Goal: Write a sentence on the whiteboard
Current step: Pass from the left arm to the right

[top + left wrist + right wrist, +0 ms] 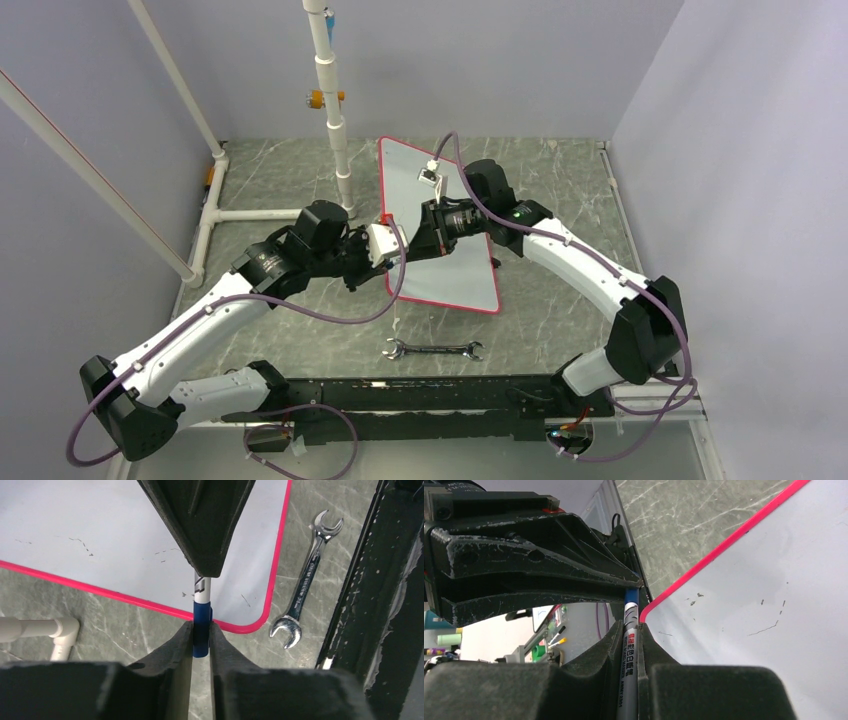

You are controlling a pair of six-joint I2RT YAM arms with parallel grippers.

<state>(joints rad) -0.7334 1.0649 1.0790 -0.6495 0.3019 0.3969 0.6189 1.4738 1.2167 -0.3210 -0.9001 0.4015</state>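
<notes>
The whiteboard (455,275) lies flat on the table, white with a red-pink rim, also in the left wrist view (100,540) and right wrist view (774,580). Its face carries only faint grey specks; no sentence is written on it yet. A marker is held over the board's left edge between both grippers. My left gripper (201,628) is shut on its blue cap (201,640). My right gripper (629,627) is shut on its grey printed barrel (627,660). In the top view the left gripper (398,244) and right gripper (425,238) meet tip to tip.
A steel wrench (433,350) lies on the table in front of the board, also in the left wrist view (305,580). A white pipe frame (335,110) stands at the back left. The black base rail (420,395) runs along the near edge.
</notes>
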